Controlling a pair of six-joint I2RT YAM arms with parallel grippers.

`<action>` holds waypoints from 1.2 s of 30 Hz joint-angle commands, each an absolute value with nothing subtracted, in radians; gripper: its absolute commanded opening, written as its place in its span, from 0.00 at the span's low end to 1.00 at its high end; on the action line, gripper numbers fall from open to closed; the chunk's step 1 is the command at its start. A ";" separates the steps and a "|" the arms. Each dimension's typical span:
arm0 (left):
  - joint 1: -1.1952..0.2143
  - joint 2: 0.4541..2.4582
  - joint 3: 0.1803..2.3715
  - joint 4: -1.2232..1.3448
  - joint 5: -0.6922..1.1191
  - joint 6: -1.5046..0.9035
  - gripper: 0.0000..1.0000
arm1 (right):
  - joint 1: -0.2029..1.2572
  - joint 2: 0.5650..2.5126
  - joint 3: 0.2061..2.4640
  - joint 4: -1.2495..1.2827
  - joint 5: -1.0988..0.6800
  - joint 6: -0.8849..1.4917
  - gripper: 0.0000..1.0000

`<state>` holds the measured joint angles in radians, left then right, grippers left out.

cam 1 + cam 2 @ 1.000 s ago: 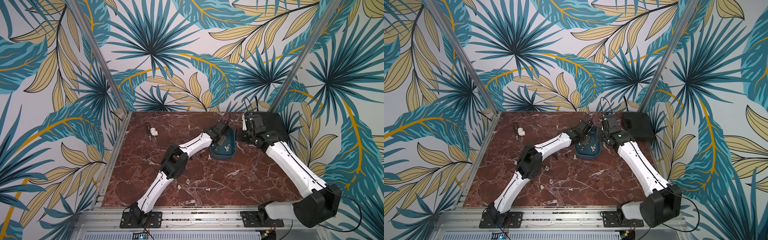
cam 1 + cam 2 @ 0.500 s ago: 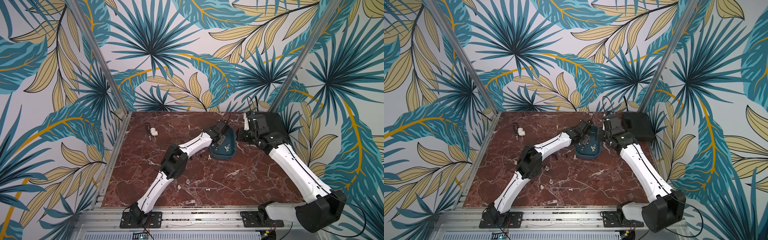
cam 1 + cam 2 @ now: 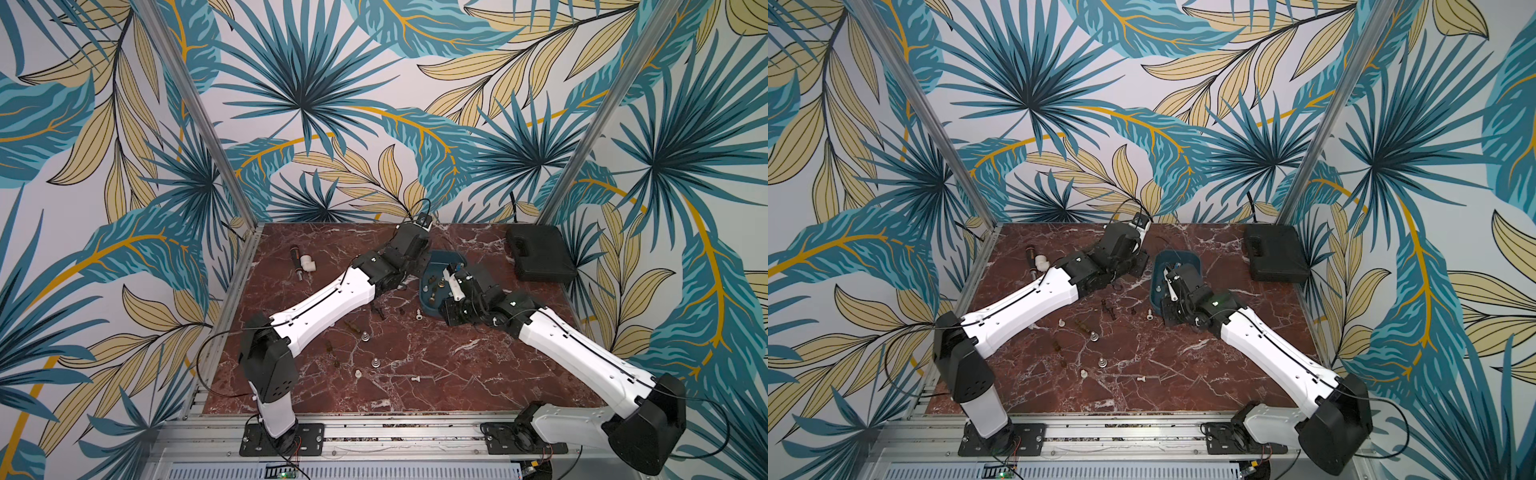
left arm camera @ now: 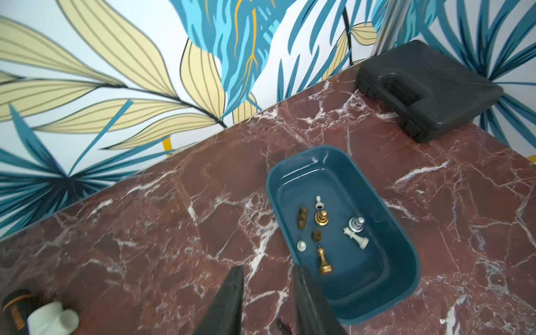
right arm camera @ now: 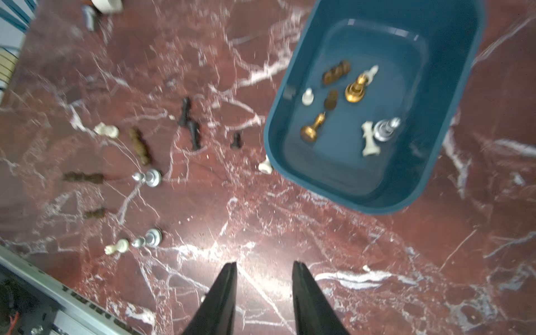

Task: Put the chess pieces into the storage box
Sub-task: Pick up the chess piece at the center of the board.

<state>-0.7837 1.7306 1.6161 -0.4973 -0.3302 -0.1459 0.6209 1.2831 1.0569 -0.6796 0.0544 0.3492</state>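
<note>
The storage box is a teal tub at the back middle of the table. Several chess pieces lie in it: gold, white, silver and brown. Several more pieces are scattered on the marble left of and nearer than the box: black, silver and white. One white piece stands against the box's outer wall. My left gripper hangs open beside the box's left wall, holding nothing. My right gripper is open over bare marble near the box's front end.
A flat black hard case sits at the back right corner. A white pipe elbow and a black-and-orange tool lie at the back left. An aluminium rail runs along the table's front edge.
My right arm has swung from beside the black case to the box's front end. Both grippers' jaws have widened a little. The left arm has drawn back to the left from over the box.
</note>
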 commanded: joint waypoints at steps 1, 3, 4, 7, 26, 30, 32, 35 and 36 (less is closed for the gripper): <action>-0.755 1.692 1.481 -0.513 -0.379 -0.217 0.34 | 0.662 1.319 1.010 -0.623 0.059 0.413 0.38; -0.734 1.657 1.415 -0.504 -0.367 -0.240 0.34 | 0.696 1.347 1.000 -0.603 0.023 0.410 0.38; -0.724 1.642 1.390 -0.500 -0.359 -0.248 0.34 | 0.719 1.365 0.993 -0.596 0.000 0.398 0.39; -0.694 1.617 1.341 -0.509 -0.352 -0.254 0.34 | 0.786 1.411 0.957 -0.587 -0.056 0.356 0.42; -0.644 1.589 1.305 -0.505 -0.387 -0.270 0.34 | 0.988 1.602 0.825 -0.449 -0.110 0.170 0.44; -0.640 1.589 1.301 -0.508 -0.388 -0.267 0.34 | 1.009 1.640 0.845 -0.462 -0.063 0.174 0.42; -0.640 1.588 1.303 -0.509 -0.388 -0.267 0.34 | 1.016 1.659 0.857 -0.473 -0.055 0.176 0.38; -0.638 1.585 1.304 -0.510 -0.388 -0.264 0.34 | 1.028 1.670 0.872 -0.495 -0.028 0.190 0.38; -0.638 1.583 1.304 -0.511 -0.390 -0.262 0.34 | 1.031 1.669 0.875 -0.507 -0.011 0.198 0.38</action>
